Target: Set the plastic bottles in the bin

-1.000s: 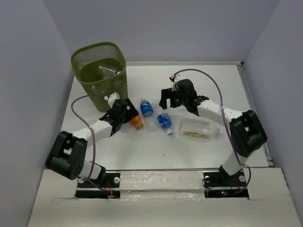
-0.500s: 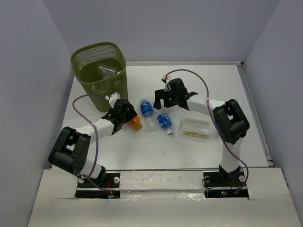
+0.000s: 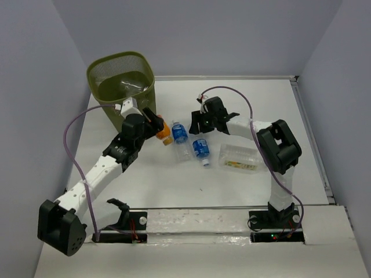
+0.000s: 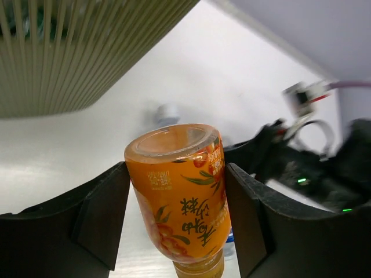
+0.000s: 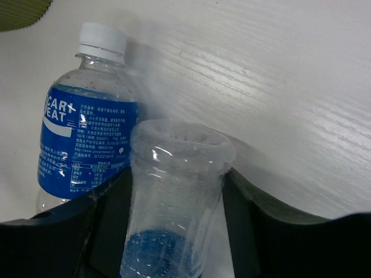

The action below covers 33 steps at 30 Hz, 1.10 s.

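While the clear orange-labelled plastic bottle (image 4: pixel 174 174) is pinched by the left gripper (image 4: pixel 177 200) just beside the olive-green mesh bin (image 3: pixel 119 58), a clear blue-labelled bottle (image 5: pixel 177 168) is being clamped by the right gripper (image 5: pixel 174 197). A white-capped bottle (image 5: pixel 87 133) lies alongside on the white counter (image 3: pixel 243 98), bare toward its far edge.

Orange bottle (image 4: pixel 179 197) aloft beside olive mesh bin (image 3: pixel 93 72); blue-labelled bottles (image 3: pixel 180 134) lying nearby.

Far left corner: bin (image 3: pixel 95 69) fills it, its wall near the left gripper (image 3: pixel 155 120).
Gap of left gripper: taken up by the orange bottle (image 4: pixel 179 191).
Gap of right gripper (image 3: pixel 196 124): taken up by a blue bottle (image 5: pixel 174 191); second blue bottle (image 5: pixel 87 139) just beside, crowding that side.
Middle right: big clear bottle (image 3: pixel 240 157) lies across.
Far right of table (image 3: pixel 261 104): bare, open passage.
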Available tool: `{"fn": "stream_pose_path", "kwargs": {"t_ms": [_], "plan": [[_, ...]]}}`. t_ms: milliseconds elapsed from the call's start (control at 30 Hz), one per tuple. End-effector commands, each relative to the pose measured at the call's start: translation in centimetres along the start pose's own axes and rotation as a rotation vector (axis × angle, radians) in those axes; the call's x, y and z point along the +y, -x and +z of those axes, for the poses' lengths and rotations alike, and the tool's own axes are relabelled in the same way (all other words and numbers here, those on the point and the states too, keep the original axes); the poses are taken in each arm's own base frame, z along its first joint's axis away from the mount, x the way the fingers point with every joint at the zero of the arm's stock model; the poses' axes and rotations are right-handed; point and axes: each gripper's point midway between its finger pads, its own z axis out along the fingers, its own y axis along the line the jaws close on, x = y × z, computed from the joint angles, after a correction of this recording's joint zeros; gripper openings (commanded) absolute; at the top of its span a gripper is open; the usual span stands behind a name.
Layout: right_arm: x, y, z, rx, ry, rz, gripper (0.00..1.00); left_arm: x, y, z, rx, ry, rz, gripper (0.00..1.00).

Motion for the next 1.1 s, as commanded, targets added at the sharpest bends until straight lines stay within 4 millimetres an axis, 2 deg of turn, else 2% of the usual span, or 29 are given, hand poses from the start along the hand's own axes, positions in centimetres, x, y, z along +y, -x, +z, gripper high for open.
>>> {"fn": "stream_pose_path", "kwargs": {"t_ms": [0,100,167,200,333,400,433,533,567,700,767,800,867,967,1067], "plan": [[1.2,3.7,-1.8,-0.102,0.015,-0.021,0.46,-6.3,8.9,-4.5,-0.179,-0.147,0.005,0.54],[1.3,4.3,-2.9,-0.13,0.003,-0.028,0.45,-8.8,13.1,-6.3,-0.261,-0.183,0.012,0.54],[1.5,4.9,-4.1,-0.159,-0.006,-0.031,0.45,-8.8,15.8,-6.8,-0.33,-0.126,0.04,0.54],[1.7,5.1,-4.6,-0.171,-0.005,-0.035,0.45,-10.0,17.9,-7.5,-0.365,-0.133,0.04,0.54],[2.4,6.4,-7.1,-0.234,-0.003,-0.054,0.44,-10.9,23.3,-8.2,-0.516,-0.07,0.073,0.55],[2.8,7.0,-8.6,-0.263,-0.002,-0.072,0.44,-10.5,25.0,-7.1,-0.548,0.006,0.094,0.56],[2.9,7.3,-9.1,-0.275,-0.007,-0.076,0.44,-9.0,25.6,-5.6,-0.549,0.083,0.113,0.56],[3.5,7.9,-11.4,-0.319,-0.003,-0.092,0.44,-6.6,27.8,-4.5,-0.589,0.159,0.102,0.57],[3.7,8.1,-12.0,-0.332,0.002,-0.098,0.44,-4.6,29.0,-3.7,-0.611,0.209,0.09,0.57],[5.6,9.6,-15.2,-0.399,0.055,-0.124,0.44,-0.8,30.1,-1.7,-0.602,0.302,0.068,0.61],[7.1,10.7,-17.4,-0.444,0.101,-0.137,0.43,-0.1,30.4,-1.3,-0.617,0.332,0.066,0.65],[7.8,11.7,-18.3,-0.487,0.121,-0.149,0.43,0.2,30.4,-1.2,-0.62,0.342,0.071,0.81],[9.0,13.1,-20.3,-0.546,0.151,-0.167,0.43,0.6,30.6,-1.2,-0.626,0.375,0.094,0.99],[10.9,14.2,-21.8,-0.584,0.184,-0.194,0.4,0.9,30.2,-1.0,-0.604,0.383,0.1,0.99],[13.7,16.0,-23.4,-0.631,0.238,-0.237,0.4,0.0,29.6,-2.1,-0.602,0.314,0.084,0.99]]}}
